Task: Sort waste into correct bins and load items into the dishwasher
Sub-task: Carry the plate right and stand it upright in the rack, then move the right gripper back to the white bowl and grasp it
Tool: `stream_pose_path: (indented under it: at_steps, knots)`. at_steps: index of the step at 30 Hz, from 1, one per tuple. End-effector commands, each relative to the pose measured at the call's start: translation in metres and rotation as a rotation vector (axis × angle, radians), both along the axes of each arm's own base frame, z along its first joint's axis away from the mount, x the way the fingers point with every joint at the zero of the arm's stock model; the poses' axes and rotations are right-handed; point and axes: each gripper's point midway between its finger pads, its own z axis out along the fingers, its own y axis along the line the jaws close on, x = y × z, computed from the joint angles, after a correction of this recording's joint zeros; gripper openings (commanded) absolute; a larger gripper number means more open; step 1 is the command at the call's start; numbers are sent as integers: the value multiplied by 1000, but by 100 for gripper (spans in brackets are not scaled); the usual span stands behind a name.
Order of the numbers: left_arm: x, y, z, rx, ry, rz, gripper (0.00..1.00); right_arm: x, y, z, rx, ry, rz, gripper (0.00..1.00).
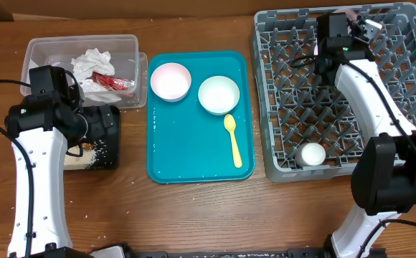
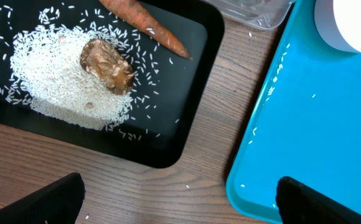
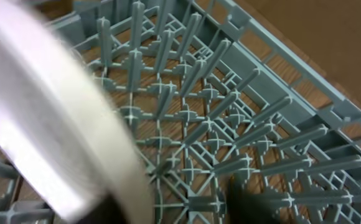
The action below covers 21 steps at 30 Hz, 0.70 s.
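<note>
Overhead, nearest first: the cup [image 1: 312, 154] sits among the pegs at the near edge of the rack [image 1: 265, 100]. Level with it on the left, the black tray [image 2: 190, 68] lies on the tabletop [image 2: 199, 137], just beside the teal tray [image 1: 194, 158] but apart from it.

From the left wrist view we note a heap of rice [image 2: 50, 74] in the black tray. The lump [image 2: 107, 65] sits on the heap and the carrot [image 2: 146, 23] lies along the tray's far side. Loose grains dot the black tray, the tabletop and the teal tray. The left hand [image 2: 180, 205] hovers over bare tabletop by the black tray's near right corner, fingers spread wide and holding nothing.

Mid-distance: the spoon [image 1: 233, 138] lies on the right side of the teal tray, scoop end pointing away. Just beyond it is the white bowl [image 1: 218, 94]. The pinkish bowl [image 1: 170, 81] sits to its left in the far left corner, close but apart.

Far left: the tub [image 1: 43, 54], beyond the black tray, holds the napkins [image 1: 93, 63]. The wrapper [image 1: 113, 83] lies on the tub's teal-tray side.

Far right: the right arm reaches across the rack to its far edge. In the right wrist view the right hand [image 3: 177, 208] is low over the pegs. The plate [image 3: 50, 112], blurred and on edge, fills the left of that view, its lower rim down by one finger. The fingers show only as dark blurs with a gap between them, so we cannot tell whether they pinch the plate.
</note>
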Motion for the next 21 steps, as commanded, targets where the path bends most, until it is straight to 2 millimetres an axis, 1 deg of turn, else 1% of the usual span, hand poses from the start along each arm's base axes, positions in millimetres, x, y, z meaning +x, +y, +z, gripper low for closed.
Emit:
stream_pose_path:
  at_steps: [1,2,4,6,8,10,12,13,14,16,17,18,21]
  knots:
    - [0,0,-2,-5,2,-19,100,2,4,2,4,-2,17,96]
    - [0,0,-2,-4,1,-19,100,3,6,5,1,2,32,99]
    - [0,0,-2,-5,2,-19,100,4,15,19,18,3,78,100]
    - [0,0,-2,-4,2,-19,100,3,26,37,57,-18,115,100]
    - [0,0,-2,-5,2,-19,100,3,42,54,127,-29,185,100]
    - [0,0,-2,-5,2,-19,100,0,68,69,245,-34,286,100]
    - [0,0,-2,-5,2,-19,100,-5,104,76,400,-27,403,97]
    - [0,0,-2,-5,2,-19,100,-8,127,77,498,-19,477,94]
    - [0,0,-2,-5,2,-19,100,-11,146,76,579,-10,531,91]
    - [0,0,-2,-5,2,-19,100,-20,191,70,748,23,637,86]
    - [0,0,-2,-5,2,-19,100,-22,201,67,772,32,650,86]
    - [0,0,-2,-5,2,-19,100,-25,222,63,795,45,683,86]
    - [0,0,-2,-5,2,-19,100,-27,272,56,783,60,789,86]
